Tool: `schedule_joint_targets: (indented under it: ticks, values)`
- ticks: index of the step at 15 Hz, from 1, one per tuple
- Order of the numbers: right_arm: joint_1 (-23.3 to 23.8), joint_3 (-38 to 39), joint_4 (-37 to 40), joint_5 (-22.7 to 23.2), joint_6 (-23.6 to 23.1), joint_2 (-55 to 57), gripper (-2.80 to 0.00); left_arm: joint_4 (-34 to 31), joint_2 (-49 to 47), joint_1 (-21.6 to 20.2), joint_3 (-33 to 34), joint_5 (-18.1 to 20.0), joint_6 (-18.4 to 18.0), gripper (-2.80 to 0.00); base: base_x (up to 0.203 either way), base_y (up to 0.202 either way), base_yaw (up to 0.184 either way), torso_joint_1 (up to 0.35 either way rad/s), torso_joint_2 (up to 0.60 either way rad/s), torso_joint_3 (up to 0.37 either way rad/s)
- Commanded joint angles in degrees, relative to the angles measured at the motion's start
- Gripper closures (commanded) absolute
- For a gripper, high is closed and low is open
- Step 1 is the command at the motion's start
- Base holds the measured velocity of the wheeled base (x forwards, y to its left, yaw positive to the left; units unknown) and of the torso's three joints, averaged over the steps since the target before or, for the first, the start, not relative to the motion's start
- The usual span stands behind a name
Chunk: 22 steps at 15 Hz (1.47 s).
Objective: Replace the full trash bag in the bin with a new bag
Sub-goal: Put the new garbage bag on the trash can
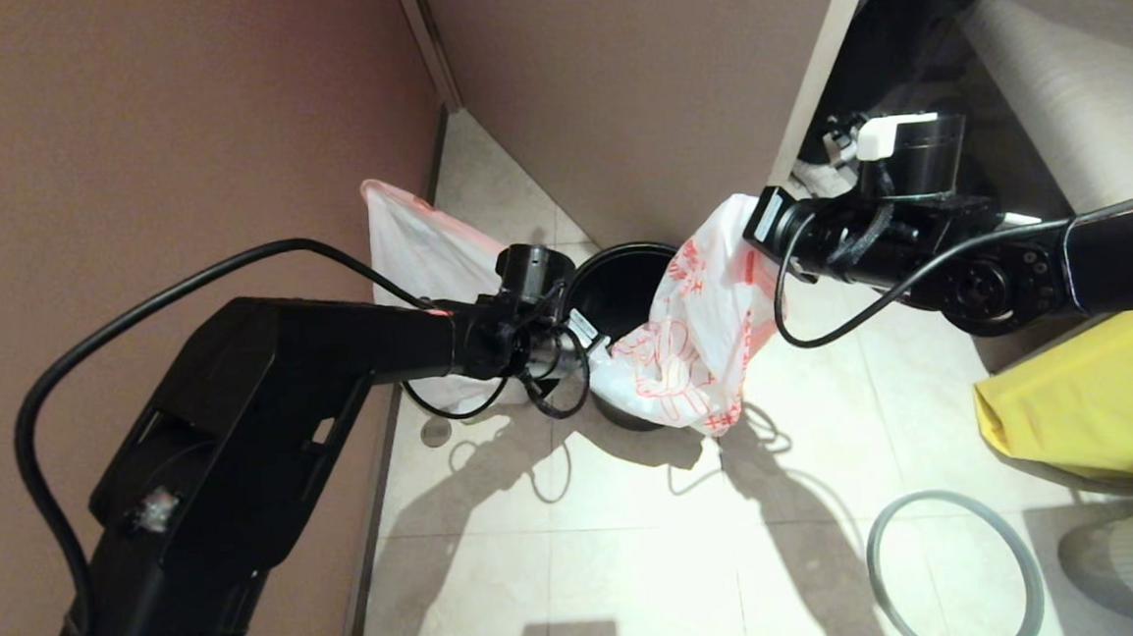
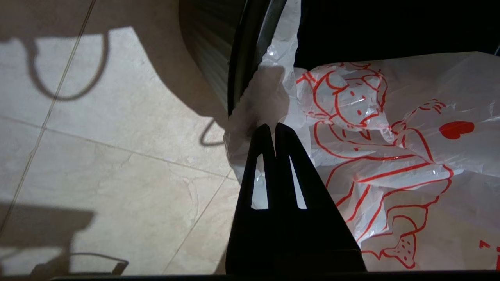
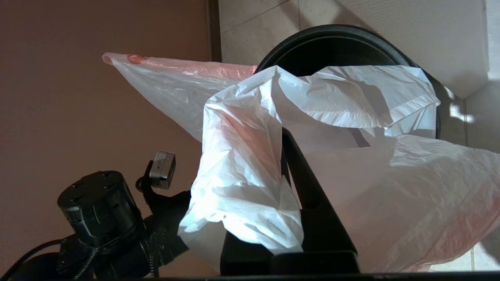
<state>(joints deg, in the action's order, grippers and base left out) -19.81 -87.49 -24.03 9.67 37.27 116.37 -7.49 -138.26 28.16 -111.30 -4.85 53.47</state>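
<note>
Both the left gripper [image 2: 275, 130] and right gripper [image 3: 284, 136] have jaws clamped tight on the new bag [image 1: 687, 350], stretching its mouth between them over the bin [image 1: 623, 280] for lining.

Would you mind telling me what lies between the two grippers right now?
In the head view, the new bag stretches from the left gripper to the right gripper, draped over the bin.

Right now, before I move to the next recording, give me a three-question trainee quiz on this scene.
1. True or false: the grey ring rim sits on the bin.
2. Which grippers are shut on the new bag? A left only, B right only, C both.
3. Fill in: the full trash bag stands between the bin and the ___.

Key: 1 false, it lies on the floor; 2 C, left gripper and right gripper; 3 wall.
</note>
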Motion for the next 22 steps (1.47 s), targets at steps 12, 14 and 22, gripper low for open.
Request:
schedule_joint_targets:
  ticks: [12, 14, 22]
  values:
    - [-1.02, 1.28, -0.14, 0.89, -4.6, -3.34, 0.0, 6.2, -6.14, 2.16, -0.61, -0.74, -6.71, 0.0, 0.0, 0.0, 0.0, 0.0, 0.0, 0.0]
    - [-2.05, 1.27, -0.14, 1.73, -4.74, -3.12, 0.0, 5.07, -3.89, 2.22, 0.05, -2.17, -6.54, 0.0, 0.0, 0.0, 0.0, 0.0, 0.0, 0.0]
    - [-3.04, 1.97, -0.05, 1.76, -4.9, -4.06, 0.0, -1.26, 12.88, 0.29, 9.46, -5.21, -5.14, 0.0, 0.0, 0.0, 0.0, 0.0, 0.0, 0.0]
